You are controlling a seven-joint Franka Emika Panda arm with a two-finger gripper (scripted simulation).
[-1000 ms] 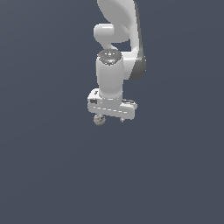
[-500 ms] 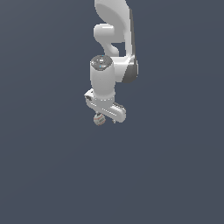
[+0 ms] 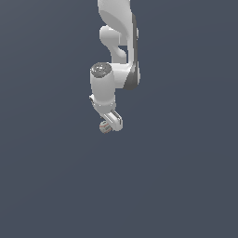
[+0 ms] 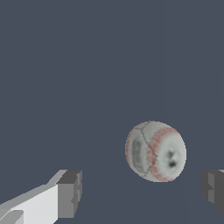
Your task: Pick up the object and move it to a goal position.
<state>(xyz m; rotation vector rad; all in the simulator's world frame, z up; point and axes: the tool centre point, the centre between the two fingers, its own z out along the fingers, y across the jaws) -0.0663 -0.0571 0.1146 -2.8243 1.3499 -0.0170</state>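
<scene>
Honestly not much besides a white robot arm, a ball and a flat, plain dark slate-blue surface (image 3: 186, 186) filling the rest of the exterior view, same even tone edge to edge. No markings, seams or texture I can pick out. The wrist view shows that same surface (image 4: 87, 65), just as uniform, with the ball resting on it.

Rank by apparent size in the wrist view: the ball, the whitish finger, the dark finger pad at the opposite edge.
1. ball, or the whitish finger: they look alike, and the finger is cut off by the frame.
3. dark finger pad, mostly out of frame.
Nearness to the camera inflates all three.
</scene>
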